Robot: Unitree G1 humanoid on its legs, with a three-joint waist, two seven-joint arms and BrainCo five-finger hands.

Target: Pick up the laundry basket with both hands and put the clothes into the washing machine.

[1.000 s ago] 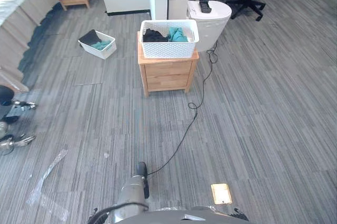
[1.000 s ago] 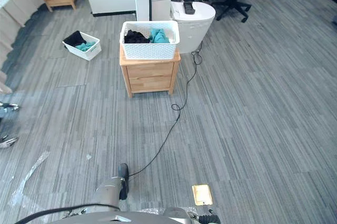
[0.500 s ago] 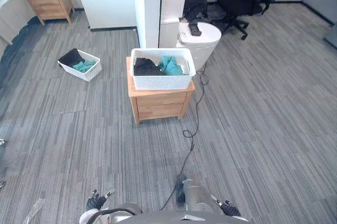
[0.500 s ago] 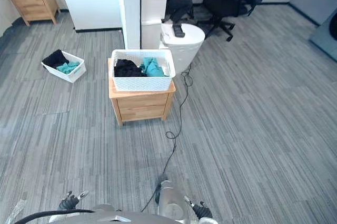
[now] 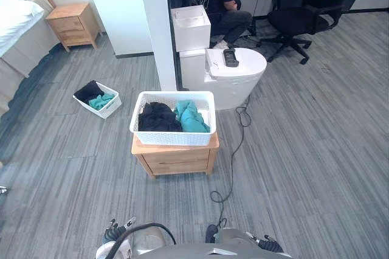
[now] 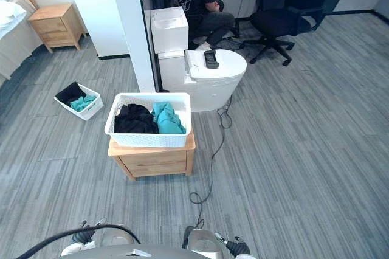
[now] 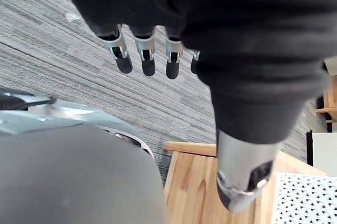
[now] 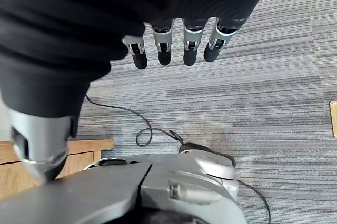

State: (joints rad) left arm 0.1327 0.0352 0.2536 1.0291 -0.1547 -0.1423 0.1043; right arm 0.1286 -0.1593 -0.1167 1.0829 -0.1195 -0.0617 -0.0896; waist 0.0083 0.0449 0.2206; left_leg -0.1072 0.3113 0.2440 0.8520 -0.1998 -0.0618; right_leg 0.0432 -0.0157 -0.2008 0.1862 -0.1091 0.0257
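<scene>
A white perforated laundry basket stands on a low wooden nightstand ahead of me. It holds black clothes and teal clothes. Just behind it is a white rounded toilet with a dark remote on its lid. My left hand and right hand hang low at the near edge, well short of the basket. The left hand's fingers are straight and hold nothing. The right hand's fingers are straight too, over bare floor.
A white pillar rises behind the basket. A small white basket with clothes lies on the floor to the left. A bed and a second nightstand stand far left. A seated person and an office chair are behind the toilet.
The whole picture has shifted: the camera has moved, and the basket and nightstand now lie lower and nearer. Both hands stay at the bottom edge.
</scene>
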